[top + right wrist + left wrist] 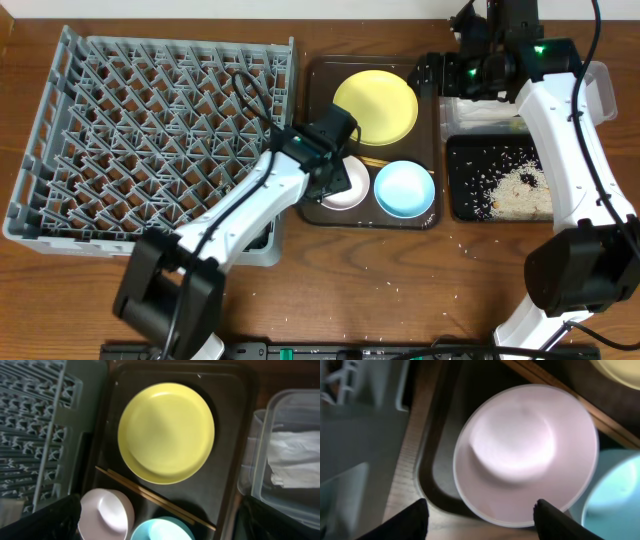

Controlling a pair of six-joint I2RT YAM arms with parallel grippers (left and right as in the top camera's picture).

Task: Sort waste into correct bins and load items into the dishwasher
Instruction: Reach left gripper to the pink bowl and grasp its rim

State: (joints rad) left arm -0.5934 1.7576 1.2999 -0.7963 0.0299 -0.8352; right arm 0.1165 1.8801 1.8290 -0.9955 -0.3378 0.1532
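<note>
My left gripper (335,168) hangs open over the white bowl (348,186). In the left wrist view its fingers (482,521) straddle the near rim of the bowl (525,455) without holding it. My right gripper (440,75) is open and empty, high above the yellow plate (167,432), with its fingertips (160,525) wide apart. The chopsticks (155,494) lie between the plate and the light blue bowl (404,189). The clear tub (600,80) holds the white napkin (295,460). The black tray (460,200) holds rice (520,190). The cup is out of view.
The grey dish rack (150,130) stands at the left with nothing in it. The brown serving tray (320,80) carries the plate, both bowls and the chopsticks. Loose rice grains (470,250) lie in the black tray.
</note>
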